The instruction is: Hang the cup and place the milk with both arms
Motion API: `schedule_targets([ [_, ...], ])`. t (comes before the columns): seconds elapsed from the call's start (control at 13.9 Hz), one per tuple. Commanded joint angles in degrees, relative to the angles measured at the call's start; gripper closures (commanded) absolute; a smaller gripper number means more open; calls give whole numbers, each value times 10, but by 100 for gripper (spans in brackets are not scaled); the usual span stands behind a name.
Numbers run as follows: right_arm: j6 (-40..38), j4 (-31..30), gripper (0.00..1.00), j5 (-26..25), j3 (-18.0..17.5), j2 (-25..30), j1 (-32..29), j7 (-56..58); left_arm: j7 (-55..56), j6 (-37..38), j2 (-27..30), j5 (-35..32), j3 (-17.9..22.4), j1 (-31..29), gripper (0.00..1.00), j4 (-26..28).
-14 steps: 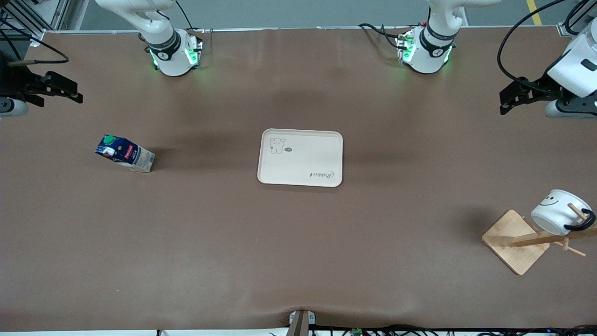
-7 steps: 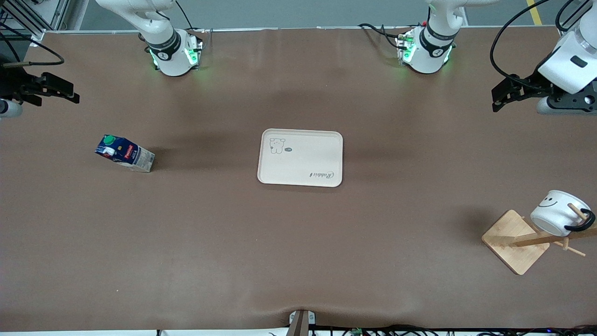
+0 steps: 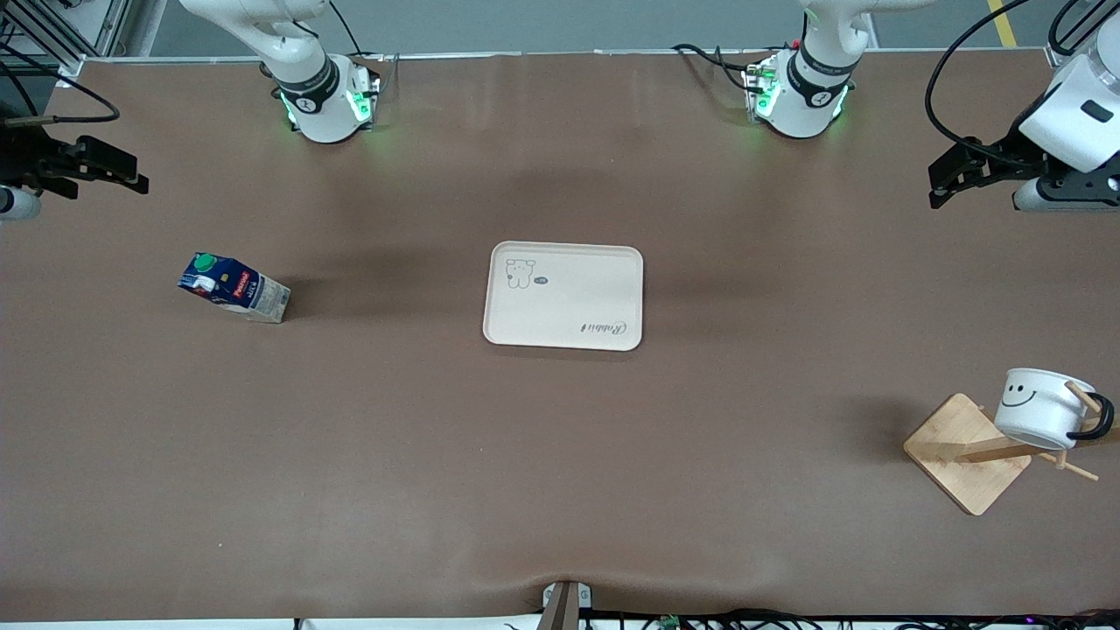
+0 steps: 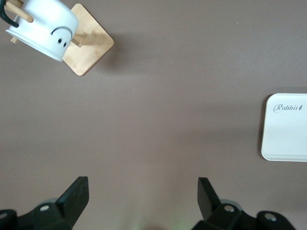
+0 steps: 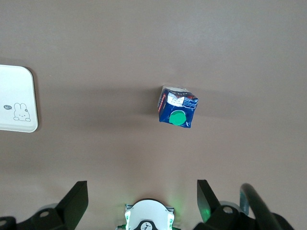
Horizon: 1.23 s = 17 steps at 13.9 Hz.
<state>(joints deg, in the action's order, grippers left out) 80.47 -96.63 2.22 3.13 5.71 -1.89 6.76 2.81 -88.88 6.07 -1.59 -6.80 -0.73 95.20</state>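
My left pincer (image 3: 947,180) hangs in the upper corner of the front frame at the left arm's end, over bare table (image 3: 560,490), and it is released: its two black fingers (image 4: 76,194) stand wide apart with only brown tabletop between them, grasping nothing. My right pincer (image 3: 129,174) hangs in the other upper corner, at the right arm's end, also over bare table. It is released too, its fingers (image 5: 207,194) spread and empty. Outward from my left pincer, down in the lower corner of the front frame at the left arm's end, stands a wooden rack (image 3: 955,448) with a square base and slanting pegs. The cup (image 3: 1039,408), white with a black smiley face on its side, hangs on it with its black handle (image 3: 1099,422) looped over a peg (image 3: 1083,395). It is clear of the tabletop and tilted, and well apart from my fingers. Outward from my right pincer, a little lower in the front frame and toward the right arm's end, the milk (image 3: 234,290) stands upright on the table, dark blue, its green cap (image 5: 178,117) facing up at my right wrist camera. It touches nothing else. In the middle of the front frame, between the milk and the rack and well apart from both, lies a pale rectangular tray (image 3: 604,293) with a small rabbit drawing in one corner and the word Rabbit in another. Nothing sits on it.
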Motion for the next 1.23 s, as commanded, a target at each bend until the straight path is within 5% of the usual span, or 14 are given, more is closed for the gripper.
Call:
schedule_targets([
  [0.0,0,-3,0,10,-4,4,-8,4,-1,-1,5,7,-1,-10,0,5],
  [1.15,-3,4,0,15,-4,-6,-17,3,7,32,-17,5,-1,-22,0,-45],
])
